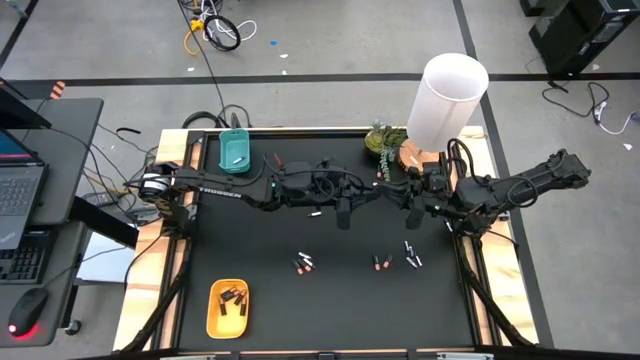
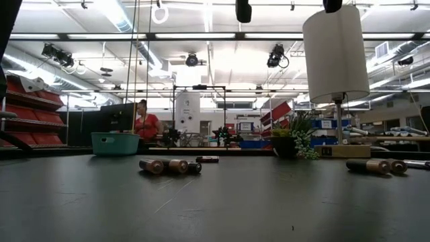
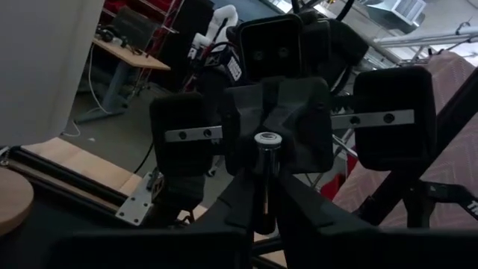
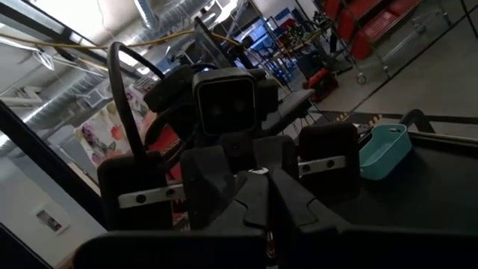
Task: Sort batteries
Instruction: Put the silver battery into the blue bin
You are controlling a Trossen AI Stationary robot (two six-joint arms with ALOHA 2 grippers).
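Item: battery handover in progress, mid-table, above the surface.
The left gripper [image 3: 261,224] and right gripper [image 4: 261,217] are meeting tip to tip, both pinching one upright battery [image 3: 265,179]; one should be holding firm while the other lets go. Loose batteries [image 1: 305,263] are lying below.

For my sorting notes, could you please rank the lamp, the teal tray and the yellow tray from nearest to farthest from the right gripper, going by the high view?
From the right gripper:
1. Lamp, at the table's far right corner.
2. Teal tray, at the far left.
3. Yellow tray, at the near left corner.
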